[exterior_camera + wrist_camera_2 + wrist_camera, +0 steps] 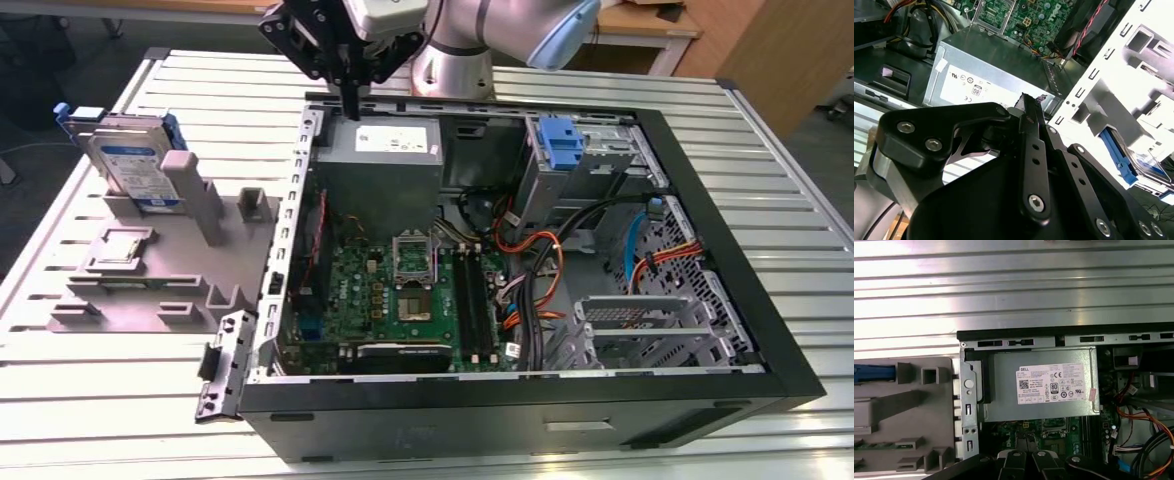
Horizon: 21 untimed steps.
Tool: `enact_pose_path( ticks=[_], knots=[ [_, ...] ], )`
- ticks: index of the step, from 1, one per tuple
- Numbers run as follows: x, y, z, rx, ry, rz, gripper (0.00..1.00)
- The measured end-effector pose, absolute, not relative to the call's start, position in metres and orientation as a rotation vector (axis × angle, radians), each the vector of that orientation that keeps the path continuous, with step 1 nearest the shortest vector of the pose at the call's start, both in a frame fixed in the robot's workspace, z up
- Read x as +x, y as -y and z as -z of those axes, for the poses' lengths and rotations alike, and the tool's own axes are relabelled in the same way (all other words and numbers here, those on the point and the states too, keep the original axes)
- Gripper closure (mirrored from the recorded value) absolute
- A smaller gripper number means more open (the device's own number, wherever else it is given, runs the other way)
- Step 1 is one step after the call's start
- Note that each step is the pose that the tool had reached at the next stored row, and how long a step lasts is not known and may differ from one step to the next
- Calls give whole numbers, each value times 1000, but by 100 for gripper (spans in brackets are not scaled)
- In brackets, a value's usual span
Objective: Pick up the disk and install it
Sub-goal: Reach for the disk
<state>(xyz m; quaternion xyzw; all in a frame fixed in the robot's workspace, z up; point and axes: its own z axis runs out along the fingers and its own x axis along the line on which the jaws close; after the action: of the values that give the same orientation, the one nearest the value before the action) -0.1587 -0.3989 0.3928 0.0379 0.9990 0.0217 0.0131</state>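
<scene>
Claw (351, 110) closed near power supply (387, 142), disk (134, 165) upright in stand (147, 270), exterior view's left

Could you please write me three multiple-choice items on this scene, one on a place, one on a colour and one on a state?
1. The tool is nearest to: A. the motherboard; B. the power-supply box; C. the drive cage.
2. The frame edging the disk is: A. blue; B. red; C. green.
3. The disk is: A. lying flat; B. gripped by the tool; C. standing on edge in the grey holder.
Key: 1 B, the tool hangs at that box's edge in the exterior view. 2 A, blue plastic shows along the disk's edges. 3 C, it stands upright in a slot of the holder, apart from the tool.
</scene>
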Motion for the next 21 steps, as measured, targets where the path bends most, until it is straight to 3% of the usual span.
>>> enact_pose_path(
  ticks=[21],
  knots=[
    [-215,377,-389,118,-3112,-68,90]
  ],
)
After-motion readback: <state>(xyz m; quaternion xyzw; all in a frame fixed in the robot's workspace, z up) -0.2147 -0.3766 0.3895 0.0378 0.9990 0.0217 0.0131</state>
